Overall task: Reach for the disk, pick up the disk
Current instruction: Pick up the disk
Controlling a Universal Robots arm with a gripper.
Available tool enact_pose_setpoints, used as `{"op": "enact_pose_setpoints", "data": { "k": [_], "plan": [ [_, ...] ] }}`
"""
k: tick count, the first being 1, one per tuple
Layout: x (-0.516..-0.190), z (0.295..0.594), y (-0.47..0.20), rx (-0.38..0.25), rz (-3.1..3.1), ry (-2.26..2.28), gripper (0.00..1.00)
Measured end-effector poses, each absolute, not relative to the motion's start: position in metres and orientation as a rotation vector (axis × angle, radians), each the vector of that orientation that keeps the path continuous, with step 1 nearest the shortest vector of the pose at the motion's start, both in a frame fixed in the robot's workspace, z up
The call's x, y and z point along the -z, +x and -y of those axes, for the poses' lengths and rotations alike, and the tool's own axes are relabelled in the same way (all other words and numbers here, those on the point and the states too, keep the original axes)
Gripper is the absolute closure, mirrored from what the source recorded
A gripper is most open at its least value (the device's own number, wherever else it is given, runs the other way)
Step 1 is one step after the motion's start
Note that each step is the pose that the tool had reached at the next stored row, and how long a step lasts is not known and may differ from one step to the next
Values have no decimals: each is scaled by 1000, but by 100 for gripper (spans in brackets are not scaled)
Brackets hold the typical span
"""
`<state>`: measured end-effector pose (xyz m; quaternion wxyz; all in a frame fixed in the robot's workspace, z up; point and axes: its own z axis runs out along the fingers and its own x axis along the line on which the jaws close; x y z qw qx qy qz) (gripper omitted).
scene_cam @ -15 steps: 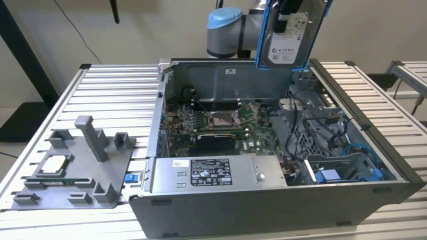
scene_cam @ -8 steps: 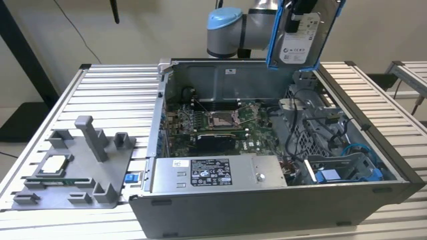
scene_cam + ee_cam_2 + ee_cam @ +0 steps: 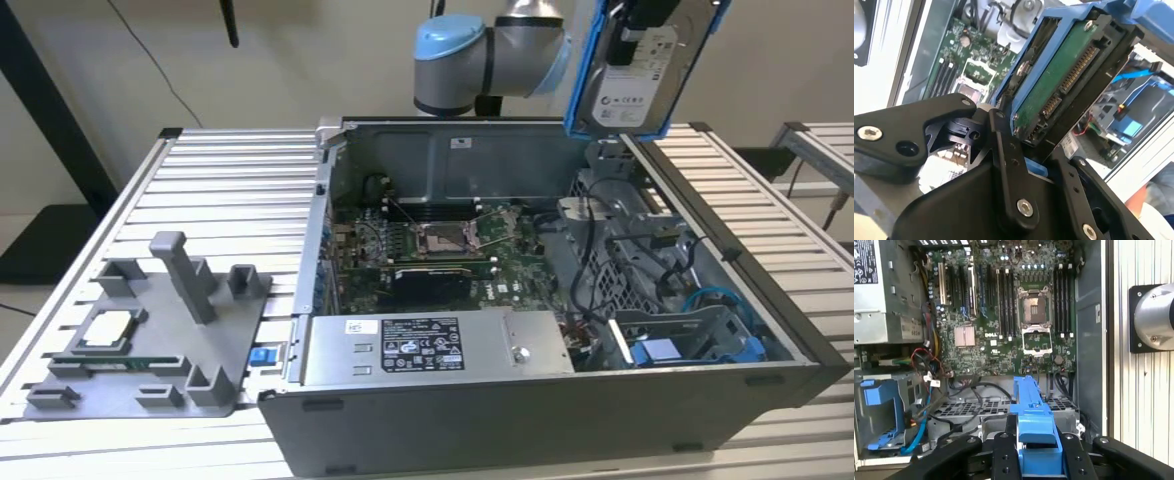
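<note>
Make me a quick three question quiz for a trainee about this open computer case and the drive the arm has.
1. True or false: the disk is lying flat inside the computer case.
2. The gripper is: A) open, B) shut on the disk, C) shut on the power supply.
3. What colour is the frame around the disk?

Key: 1 false, it is held up above the case. 2 B. 3 blue.

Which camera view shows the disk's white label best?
The exterior view: the disk hangs high above the open computer case, its label facing the camera. The second wrist view shows its green connector end; the first wrist view shows the blue frame's edge between the jaws.
</note>
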<state>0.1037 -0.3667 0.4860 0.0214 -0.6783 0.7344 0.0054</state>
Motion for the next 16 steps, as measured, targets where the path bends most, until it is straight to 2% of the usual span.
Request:
{"op": "enact_pose_setpoints", "data": {
  "k": [16],
  "plan": [
    [-487, 367, 112, -16, -2277, -2103, 100]
  ]
}}
